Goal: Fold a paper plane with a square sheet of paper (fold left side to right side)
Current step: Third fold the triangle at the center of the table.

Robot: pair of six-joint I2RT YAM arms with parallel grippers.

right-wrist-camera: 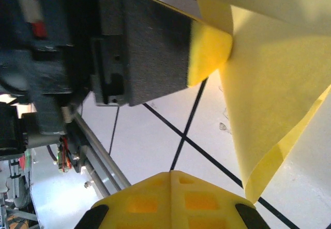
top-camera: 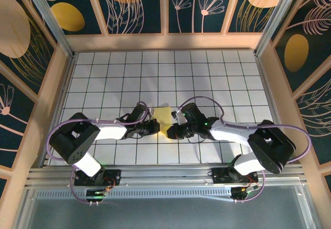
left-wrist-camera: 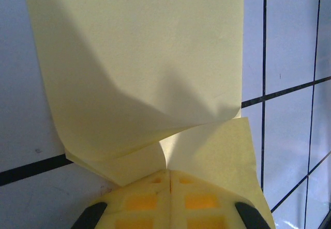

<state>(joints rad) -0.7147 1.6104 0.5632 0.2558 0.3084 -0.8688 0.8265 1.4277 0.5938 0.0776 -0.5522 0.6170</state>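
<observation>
The square sheet of paper [top-camera: 164, 117] is seen near the middle of the white gridded table [top-camera: 217, 74], between the two claws and a little nearer the near edge than the far one. It is partly folded: in the left wrist view, an upper layer of the sheet [left-wrist-camera: 139, 58] is curled over a lower layer, and the bend is not pressed flat.

The left claw [top-camera: 157, 127] is placed at the left edge of the sheet. In its own view, the left claw [left-wrist-camera: 169, 174] is closed with its yellow pads [left-wrist-camera: 139, 200] brought together, and the near edge of the paper is pinched at their tips. From the right wrist view, the same claw [right-wrist-camera: 211, 50] is seen gripping the sheet [right-wrist-camera: 269, 94], which is lifted off the table and hangs with a corner pointing down.

The right claw [top-camera: 169, 133] is placed just right of the sheet's near corner. In its own view, the right claw [right-wrist-camera: 170, 175] is closed pad against pad, and nothing is seen between the pads; the hanging corner is just beside them.
</observation>
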